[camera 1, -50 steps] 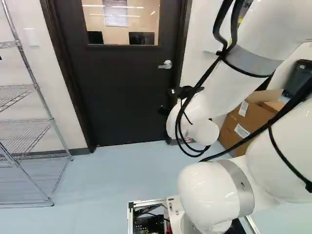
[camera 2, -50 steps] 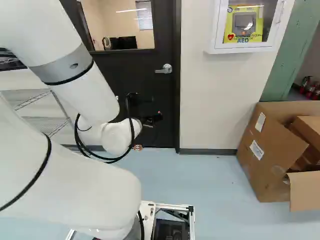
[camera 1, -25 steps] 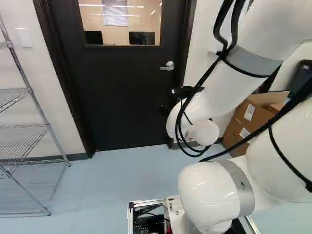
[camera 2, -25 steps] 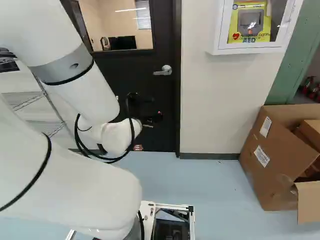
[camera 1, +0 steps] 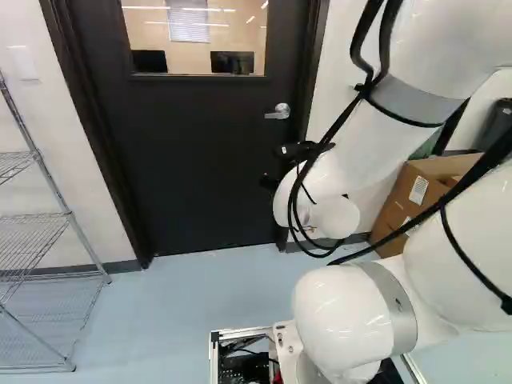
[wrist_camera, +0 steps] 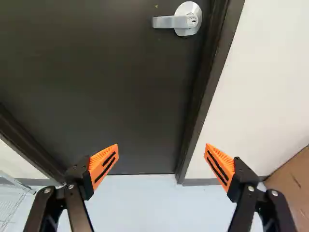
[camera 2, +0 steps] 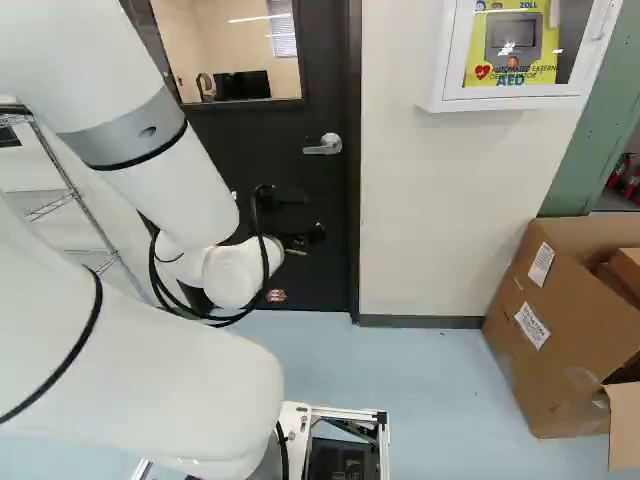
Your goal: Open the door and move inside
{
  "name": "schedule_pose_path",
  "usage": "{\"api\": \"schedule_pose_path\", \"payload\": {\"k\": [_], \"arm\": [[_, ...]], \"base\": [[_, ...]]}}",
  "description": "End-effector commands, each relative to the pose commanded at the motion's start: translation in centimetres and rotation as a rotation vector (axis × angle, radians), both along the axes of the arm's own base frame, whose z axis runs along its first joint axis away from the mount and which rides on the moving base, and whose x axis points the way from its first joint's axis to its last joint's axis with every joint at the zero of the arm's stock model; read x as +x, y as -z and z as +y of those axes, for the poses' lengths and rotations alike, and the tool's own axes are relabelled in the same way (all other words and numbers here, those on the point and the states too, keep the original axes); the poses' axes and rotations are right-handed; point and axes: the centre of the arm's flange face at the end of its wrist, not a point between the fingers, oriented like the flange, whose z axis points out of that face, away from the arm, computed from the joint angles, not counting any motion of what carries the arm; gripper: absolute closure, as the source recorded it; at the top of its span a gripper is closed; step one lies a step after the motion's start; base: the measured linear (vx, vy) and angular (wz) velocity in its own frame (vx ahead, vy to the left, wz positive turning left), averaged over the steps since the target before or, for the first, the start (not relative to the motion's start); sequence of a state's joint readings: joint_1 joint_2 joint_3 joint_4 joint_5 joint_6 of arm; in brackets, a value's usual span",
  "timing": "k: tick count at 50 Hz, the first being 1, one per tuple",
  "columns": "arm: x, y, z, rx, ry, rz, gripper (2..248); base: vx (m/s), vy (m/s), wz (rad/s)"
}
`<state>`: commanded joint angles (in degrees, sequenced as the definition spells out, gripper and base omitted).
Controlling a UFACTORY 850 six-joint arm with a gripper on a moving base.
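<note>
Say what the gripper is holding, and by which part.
Nothing is held: the jaws stand wide apart, with the door handle ahead, untouched.

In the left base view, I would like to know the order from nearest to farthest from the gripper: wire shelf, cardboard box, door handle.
From the gripper:
1. Door handle, ahead, on the door.
2. Cardboard box, right of the door.
3. Wire shelf, left of the door.
</note>
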<state>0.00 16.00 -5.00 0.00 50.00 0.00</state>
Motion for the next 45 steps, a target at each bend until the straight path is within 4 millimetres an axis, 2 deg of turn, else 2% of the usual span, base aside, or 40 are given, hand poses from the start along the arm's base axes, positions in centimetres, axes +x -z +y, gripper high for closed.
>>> {"api": "schedule_pose_path", "payload": {"k": [31, 45], "arm": [[0.0, 0.0, 0.0, 0.0, 0.0, 0.0, 3], [0.65, -0.24, 0.0, 0.0, 0.0, -0.002, 3]], "base": [[0.114, 0.001, -0.011], [0.02, 0.003, -0.002]]}}
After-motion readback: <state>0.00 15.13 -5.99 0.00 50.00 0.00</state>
